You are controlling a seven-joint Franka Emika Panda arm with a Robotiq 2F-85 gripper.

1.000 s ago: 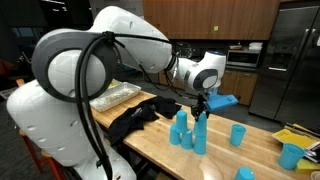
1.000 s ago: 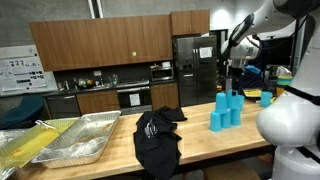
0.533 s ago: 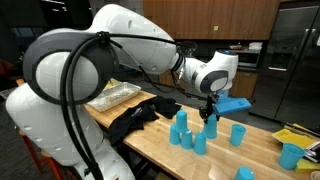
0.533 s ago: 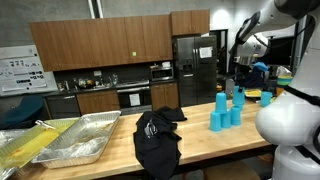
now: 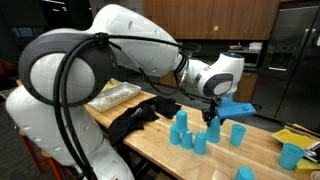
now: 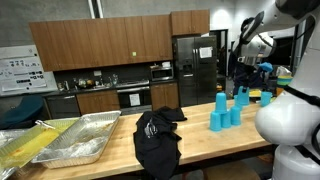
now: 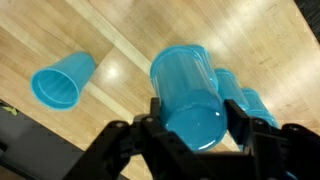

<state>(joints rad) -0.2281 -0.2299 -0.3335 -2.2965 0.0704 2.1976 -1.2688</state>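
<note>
A long pale wooden worktop point(image 5: 160, 152) in a kitchen, with dark wood cabinets point(image 6: 90, 45) and a steel fridge point(image 6: 195, 65) behind. A crumpled black cloth point(image 6: 155, 140) lies mid-worktop, and shiny metal trays point(image 6: 80, 140) sit at its nine o'clock.

Now the jaws: roughly half open and clamped on a blue plastic cup point(image 7: 190, 95), one finger on each flank. It's a firm hold in the wrist view. Whether the cup's end touches the wood, I can't tell.

Around it, a second blue cup standing upright is at ten o'clock, mouth showing. More standing blue cups point(image 7: 235, 88) crowd in close at three o'clock.
</note>
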